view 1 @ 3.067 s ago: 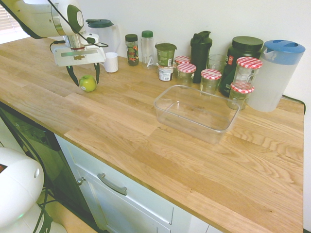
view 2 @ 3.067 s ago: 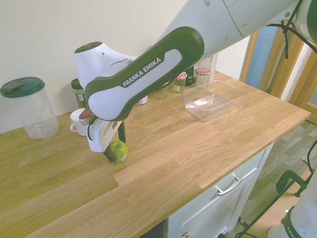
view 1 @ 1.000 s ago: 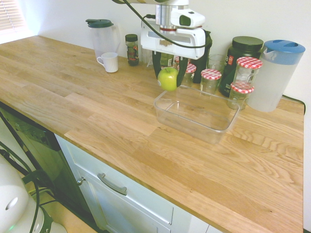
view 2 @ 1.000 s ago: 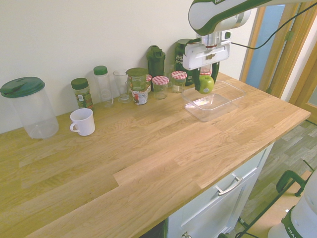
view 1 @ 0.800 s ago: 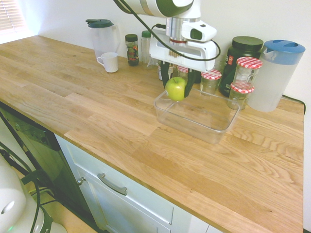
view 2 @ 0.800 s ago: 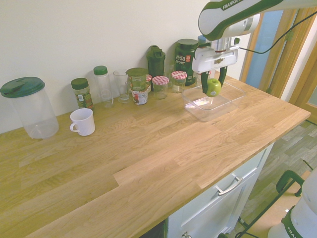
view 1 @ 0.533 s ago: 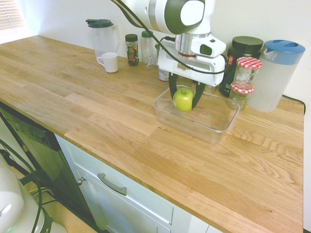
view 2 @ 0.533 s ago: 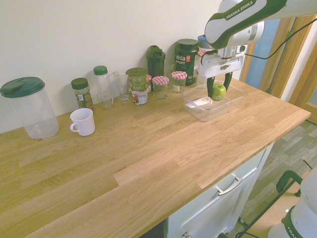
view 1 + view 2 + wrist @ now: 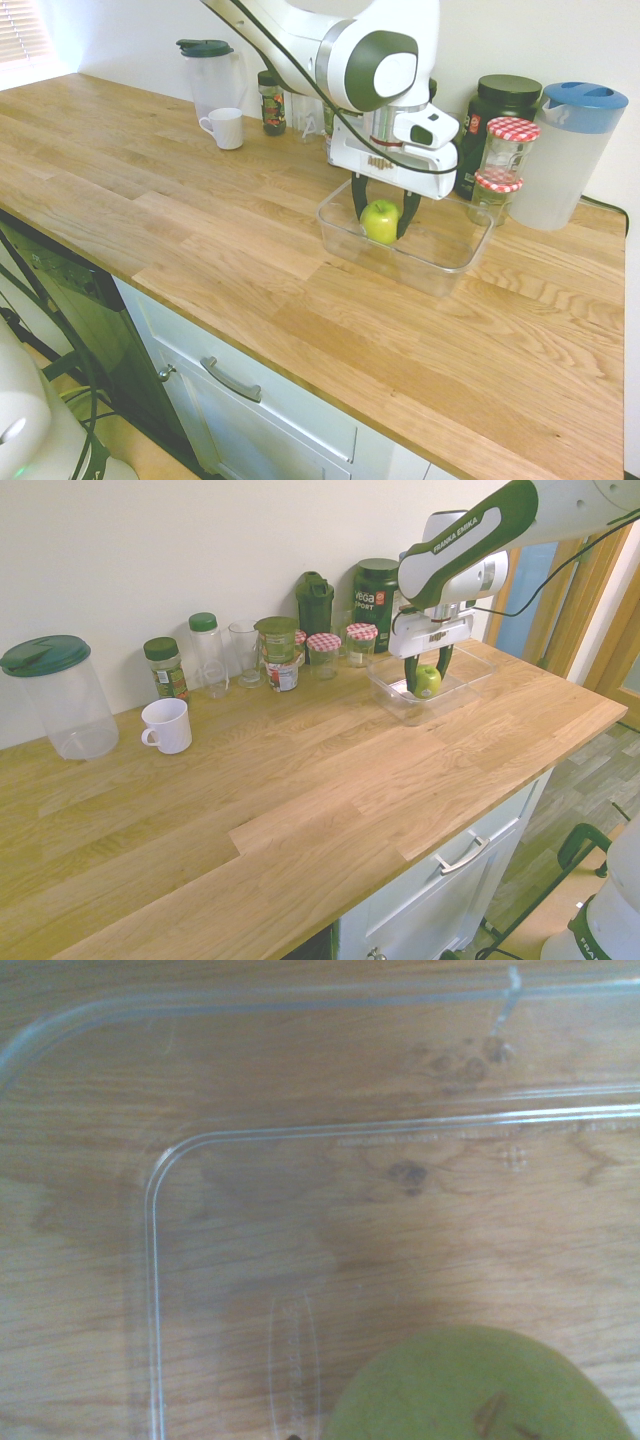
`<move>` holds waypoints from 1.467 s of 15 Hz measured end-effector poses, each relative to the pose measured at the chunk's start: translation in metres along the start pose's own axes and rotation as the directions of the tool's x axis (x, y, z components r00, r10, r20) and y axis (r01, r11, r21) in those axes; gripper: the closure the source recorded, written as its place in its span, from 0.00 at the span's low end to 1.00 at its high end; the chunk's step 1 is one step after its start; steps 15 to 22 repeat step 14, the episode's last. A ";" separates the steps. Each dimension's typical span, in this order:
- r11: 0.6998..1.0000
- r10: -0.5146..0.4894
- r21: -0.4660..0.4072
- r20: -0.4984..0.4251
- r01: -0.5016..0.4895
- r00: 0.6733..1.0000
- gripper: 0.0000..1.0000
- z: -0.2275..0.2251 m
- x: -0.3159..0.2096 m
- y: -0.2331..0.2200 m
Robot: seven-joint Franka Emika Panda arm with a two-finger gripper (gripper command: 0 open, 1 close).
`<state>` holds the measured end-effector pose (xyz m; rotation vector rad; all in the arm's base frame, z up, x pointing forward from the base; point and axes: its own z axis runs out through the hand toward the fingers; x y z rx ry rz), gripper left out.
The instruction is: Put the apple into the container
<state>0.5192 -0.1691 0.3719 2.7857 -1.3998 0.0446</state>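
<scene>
The yellow-green apple (image 9: 380,221) is gripped between the dark fingers of my gripper (image 9: 380,218), which is shut on it. Apple and fingers are lowered inside the clear plastic container (image 9: 340,238), toward its left end. From the other side, the apple (image 9: 428,680) sits within the container (image 9: 462,687) walls under the gripper (image 9: 427,678). Close up, the wrist view shows the apple (image 9: 480,1390) with its stem over the container (image 9: 152,1260) floor, near a rounded corner. Whether the apple touches the floor I cannot tell.
Behind the container along the wall stand checked-lid jars (image 9: 510,135), a dark tub (image 9: 498,105), a blue-lidded pitcher (image 9: 565,150), bottles (image 9: 205,650) and a glass. A white mug (image 9: 226,128) and a green-lidded pitcher (image 9: 210,70) stand further left. The counter's front edge runs nearby.
The arm carried the apple from the counter left of the container to the right and down into the container. The grip on the apple stayed the same.
</scene>
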 end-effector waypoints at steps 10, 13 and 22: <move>1.000 -0.029 0.004 0.007 0.029 1.000 0.00 -0.022 0.013 -0.017; 0.997 -0.080 0.010 0.001 0.080 0.997 0.00 -0.065 0.005 -0.024; 0.994 -0.112 0.018 -0.010 0.112 0.994 0.00 -0.097 -0.011 -0.030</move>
